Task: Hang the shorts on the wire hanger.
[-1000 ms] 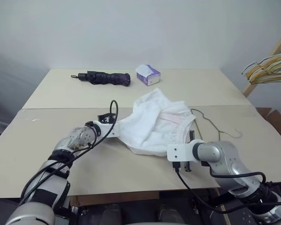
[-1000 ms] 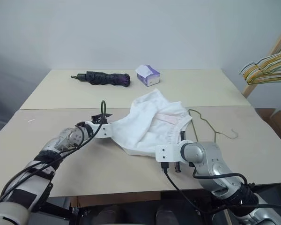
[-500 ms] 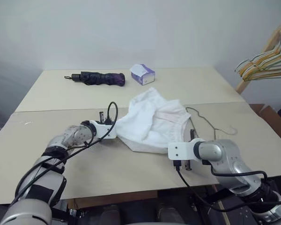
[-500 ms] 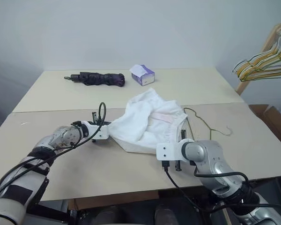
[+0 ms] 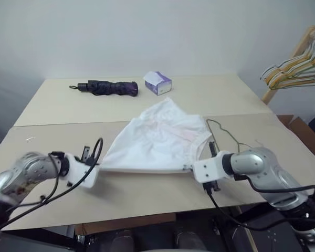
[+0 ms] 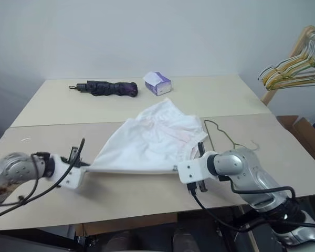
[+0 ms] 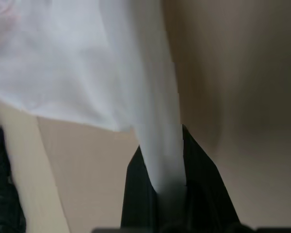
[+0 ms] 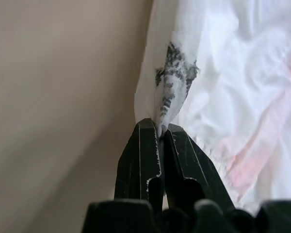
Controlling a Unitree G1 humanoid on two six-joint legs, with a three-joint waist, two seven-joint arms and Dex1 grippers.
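Since a moment ago, the left gripper has pulled back toward the near left side of the table, and the shorts have gone from a bunched heap to a wide, flat sheet. Both grippers are pinched tight on the cloth. The left one holds a corner on one side, and the right gripper holds the near edge on the other side (a dark printed mark sits on the fabric just above its fingertips). My guess is the two arms pull apart like this to stretch the shorts smooth, so they are easier to put on a hanger. The shorts stretch between the two grippers and fan out away from them across the table. The wire hanger lies flat just beside the shorts' right edge, close behind the right gripper, not picked up yet. Farther back sit a tissue box and a folded umbrella.
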